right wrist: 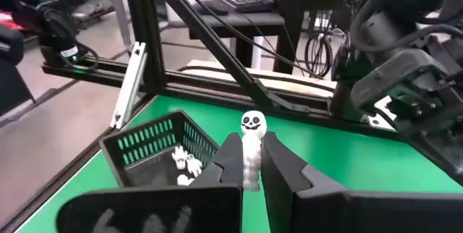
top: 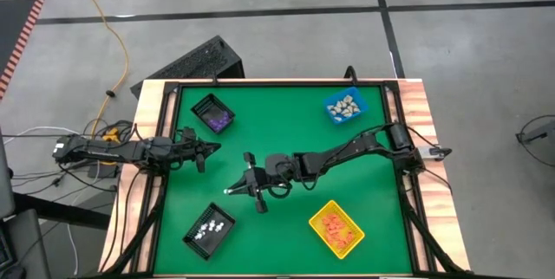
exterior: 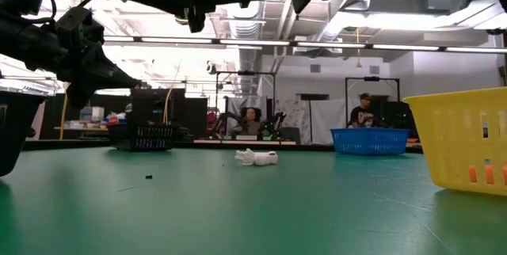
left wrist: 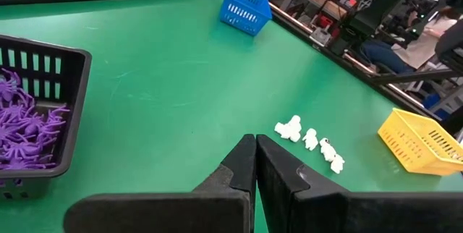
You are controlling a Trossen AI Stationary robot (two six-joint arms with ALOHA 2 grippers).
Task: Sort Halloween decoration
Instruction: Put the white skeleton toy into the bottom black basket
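My right gripper [top: 234, 189] hangs over the table's middle, shut on a small white skull-faced figurine [right wrist: 251, 150], beside the black bin of white pieces [top: 209, 230]. That bin also shows in the right wrist view [right wrist: 155, 153]. A few loose white figurines [left wrist: 311, 139] lie on the green mat, and the low view shows them too [exterior: 256, 157]. My left gripper [left wrist: 255, 146] waits shut at the table's left side [top: 213, 147], next to the black bin of purple spiders [left wrist: 29, 124]. My right gripper pinches the white figurine's body [right wrist: 251, 166] between its two fingers. Its head [right wrist: 252, 122] sticks out past the fingertips. The fingers lie nearly level and point toward the table's near left corner. The figurine is lifted clear of the mat.
The black bin with purple pieces [top: 213, 113] stands at the far left. A blue bin of beige pieces [top: 344, 106] is at the far right and a yellow bin of orange pieces [top: 336, 229] at the near right. People sit in the room beyond the table [exterior: 364, 108].
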